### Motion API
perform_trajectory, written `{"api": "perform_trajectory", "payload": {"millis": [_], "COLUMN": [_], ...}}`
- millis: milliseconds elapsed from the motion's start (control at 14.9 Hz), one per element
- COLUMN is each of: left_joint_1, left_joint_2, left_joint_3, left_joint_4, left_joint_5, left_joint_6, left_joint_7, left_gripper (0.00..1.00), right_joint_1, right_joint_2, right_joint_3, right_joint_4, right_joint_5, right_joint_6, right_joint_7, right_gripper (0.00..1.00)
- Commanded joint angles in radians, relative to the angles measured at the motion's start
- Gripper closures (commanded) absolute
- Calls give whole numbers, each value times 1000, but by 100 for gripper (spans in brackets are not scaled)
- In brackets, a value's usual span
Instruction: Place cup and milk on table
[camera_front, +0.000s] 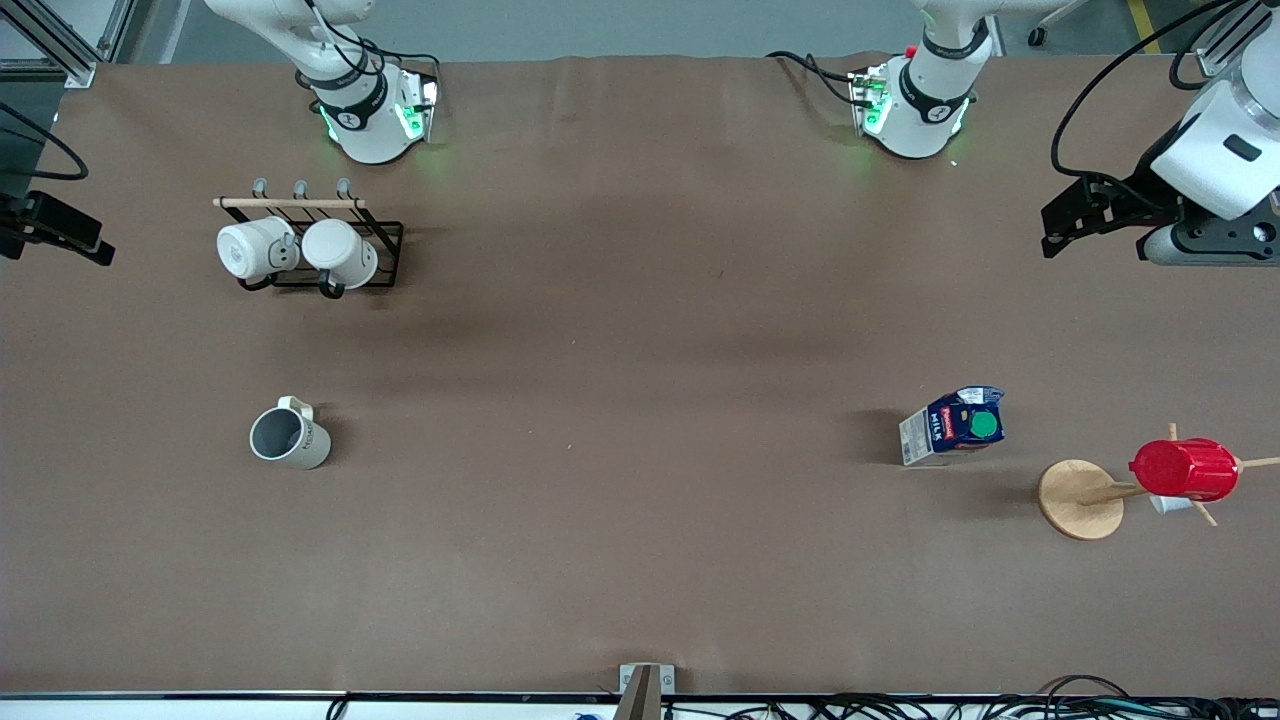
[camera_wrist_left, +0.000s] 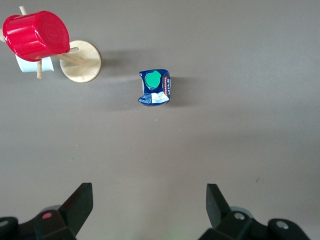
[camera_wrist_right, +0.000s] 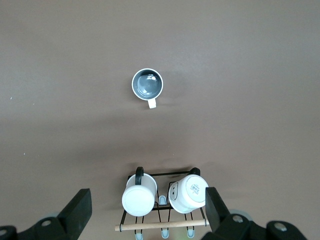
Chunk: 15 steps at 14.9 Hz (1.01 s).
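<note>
The cup (camera_front: 289, 437), off-white with a grey inside, stands upright on the brown table (camera_front: 640, 400) toward the right arm's end; it also shows in the right wrist view (camera_wrist_right: 147, 84). The milk (camera_front: 953, 426), a blue and white carton with a green cap, stands upright toward the left arm's end and shows in the left wrist view (camera_wrist_left: 155, 88). My left gripper (camera_front: 1075, 215) (camera_wrist_left: 148, 200) is open and empty, high above the table's end. My right gripper (camera_front: 60, 235) (camera_wrist_right: 147, 207) is open and empty, high over the mug rack.
A black wire rack (camera_front: 385, 235) with a wooden rail holds two white mugs (camera_front: 255, 248) near the right arm's base. A wooden mug tree (camera_front: 1080, 498) carries a red cup (camera_front: 1183, 469) and a small white cup (camera_front: 1168, 503) beside the milk.
</note>
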Motion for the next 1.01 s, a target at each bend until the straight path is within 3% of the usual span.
{"api": "perform_trajectory", "payload": {"millis": [0, 336, 605, 739, 941], "left_joint_1": [5, 13, 31, 54, 51], "left_joint_2": [-5, 87, 136, 136, 186], "left_joint_3": [5, 18, 19, 16, 18], "left_joint_4": [-8, 38, -80, -190, -261], "left_joint_5": [-4, 24, 27, 25, 25], "left_joint_6": [6, 12, 187, 328, 477], "left_joint_7": [12, 12, -3, -3, -15], "left_gripper": [0, 0, 0, 0, 0], "right_joint_1": [-9, -9, -1, -3, -9], "right_joint_2": [-25, -23, 53, 76, 96], "right_joint_3": [5, 5, 5, 4, 4], "right_joint_4": [-23, -25, -49, -145, -354], "right_joint_5": [15, 15, 14, 12, 9], "right_joint_6": [0, 1, 70, 204, 502], "right_joint_7": [-10, -12, -26, -44, -84], "right_gripper": [0, 0, 0, 0, 0]}}
